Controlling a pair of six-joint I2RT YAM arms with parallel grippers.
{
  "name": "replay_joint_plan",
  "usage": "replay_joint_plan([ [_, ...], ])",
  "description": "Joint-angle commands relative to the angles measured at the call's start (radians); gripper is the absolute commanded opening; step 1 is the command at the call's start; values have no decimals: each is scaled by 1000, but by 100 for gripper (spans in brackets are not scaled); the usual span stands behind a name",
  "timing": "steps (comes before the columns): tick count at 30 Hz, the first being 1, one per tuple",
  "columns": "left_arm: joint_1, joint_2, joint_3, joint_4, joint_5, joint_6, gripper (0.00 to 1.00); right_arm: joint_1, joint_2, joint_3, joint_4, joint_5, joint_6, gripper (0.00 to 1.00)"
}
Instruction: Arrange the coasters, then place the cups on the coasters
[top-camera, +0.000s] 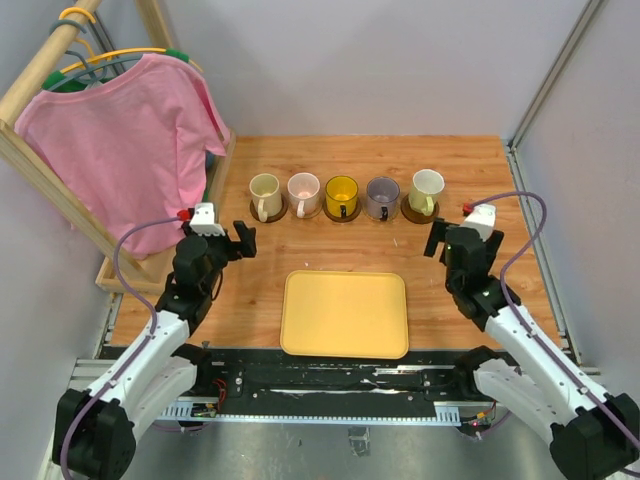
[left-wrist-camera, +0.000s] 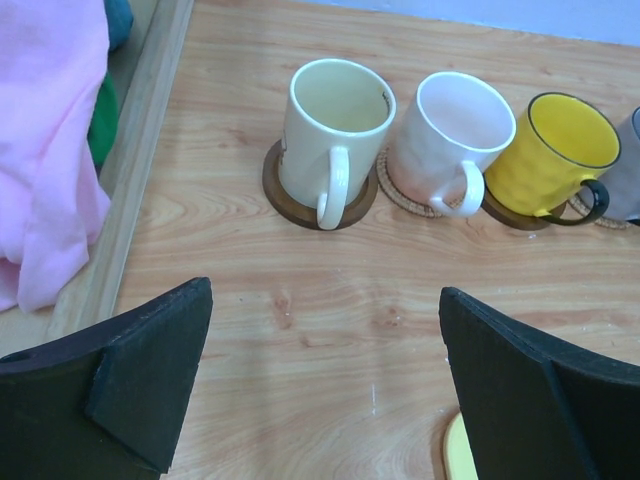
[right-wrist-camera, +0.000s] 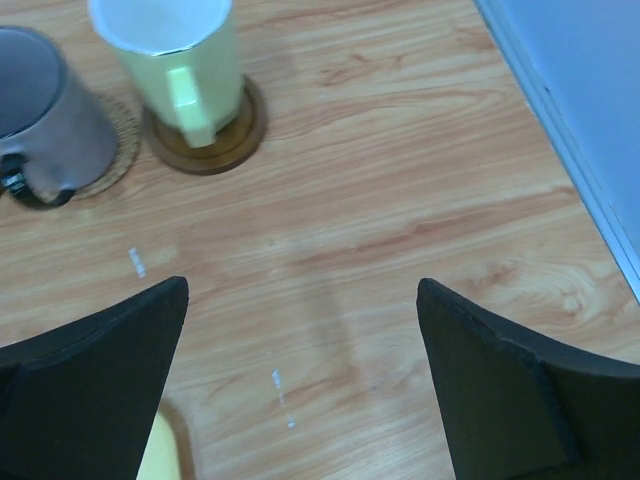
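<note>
Five cups stand in a row across the far middle of the table, each on its own coaster: cream, pink, yellow, grey-purple, and white with green. The left wrist view shows the cream cup on a dark coaster, the pink cup on a tan coaster, and the yellow cup. My left gripper hangs open and empty, nearer than the cream cup. My right gripper is open and empty near the green-white cup.
A yellow rectangular tray lies at the near centre between my arms. A wooden rack with a pink shirt stands at the far left beside the left arm. A wall frame borders the table on the right.
</note>
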Motion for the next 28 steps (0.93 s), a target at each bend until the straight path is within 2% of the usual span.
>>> replay_joint_plan([
  [1,6,36,-4,37,-3,5,100,-190,10,-12,78,-80,15,98],
  [7,8,28,-13,68,-50,-12,100,-550,181,71,22,-416,153,98],
  [9,8,24,-4,52,-63,-10,100,-606,249,130,-47,-479,181,98],
  [13,8,29,28,9,-89,-14,100,-612,342,240,-183,-516,188,98],
  [16,8,23,27,13,-106,-16,100,-604,359,259,-226,-478,192,98],
  [28,9,22,-30,90,-154,-7,100,-587,181,169,-151,-426,176,99],
])
